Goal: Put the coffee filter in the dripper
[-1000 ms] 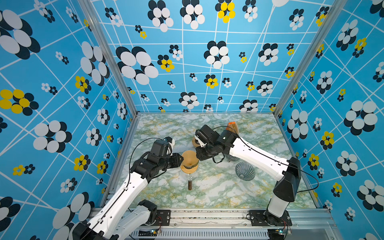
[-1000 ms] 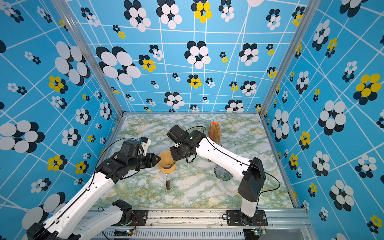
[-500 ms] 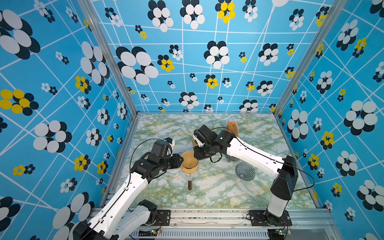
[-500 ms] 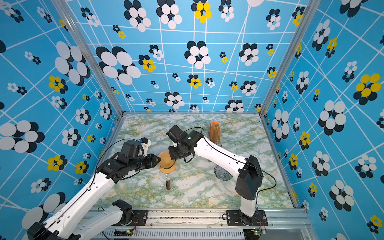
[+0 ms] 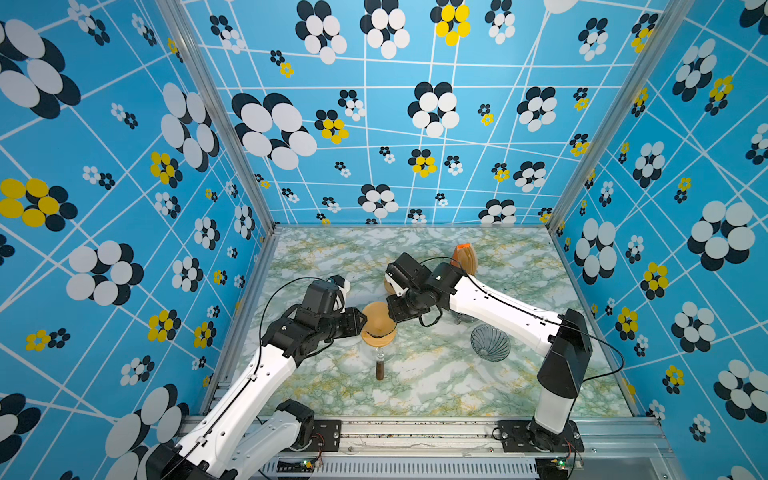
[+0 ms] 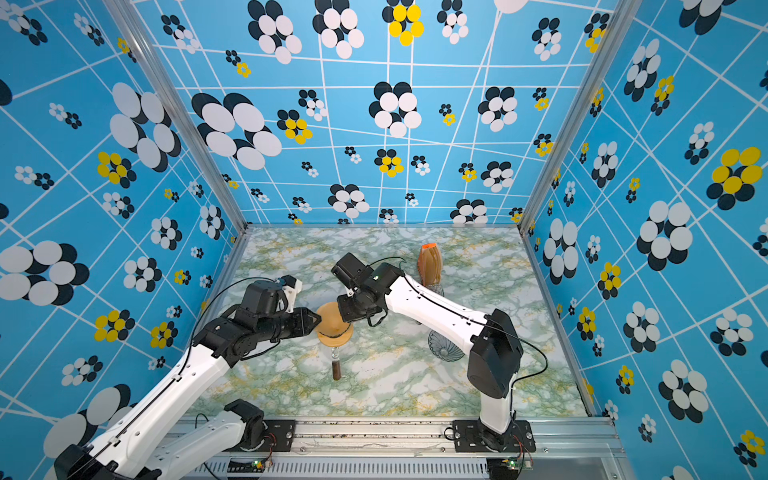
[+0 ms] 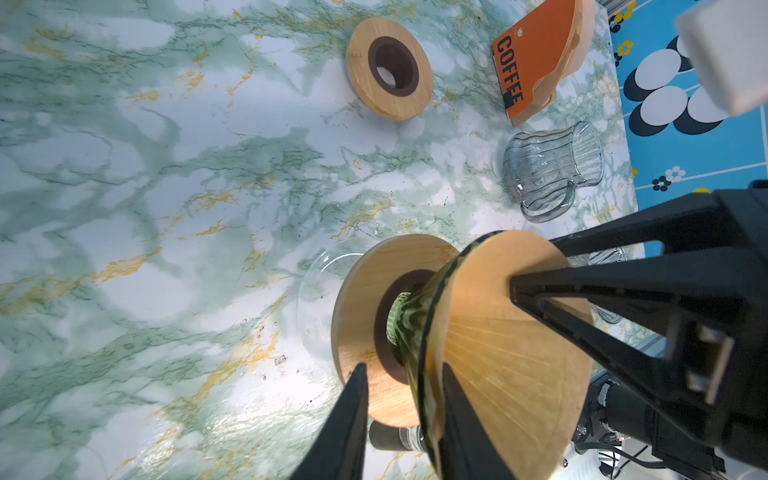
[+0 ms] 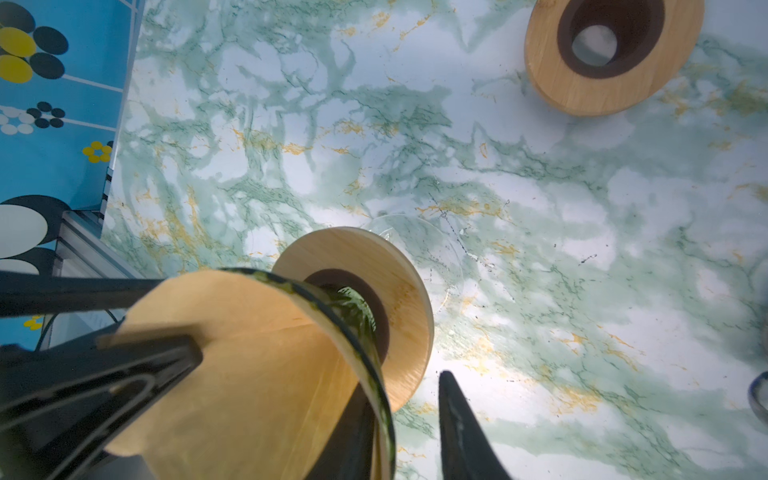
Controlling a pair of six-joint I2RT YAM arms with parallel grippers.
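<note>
- And the paper was home: the coffee filter (image 7: 511,361) lay inside the dripper (image 7: 411,316), right between the two pincers, with its edge standing a touch proud of the glass rim.
- The left pincer (image 7: 405,370) sat part-open astride that rim, inner jaw on the paper and outer jaw clear of the glass, so nothing was clamped.
- The right pincer (image 8: 401,386), opposite the left one, mirrored it. It was also part-open, with a gap showing outside the glass.
- First danger: either inner jaw, pulling back while pressed on the paper, could have hauled the filter up and out, or creased it.
- Second: an uneven sideways push from the two pincers could have tipped the dripper and its wooden collar (image 7: 361,299) off the glass server (image 7: 316,291) beneath them.
- Third: squeezing harder on bare glass risked a slip or a chipped rim.
- Fourth: both inner jaws shared one narrow cone and could have knocked together.
</note>
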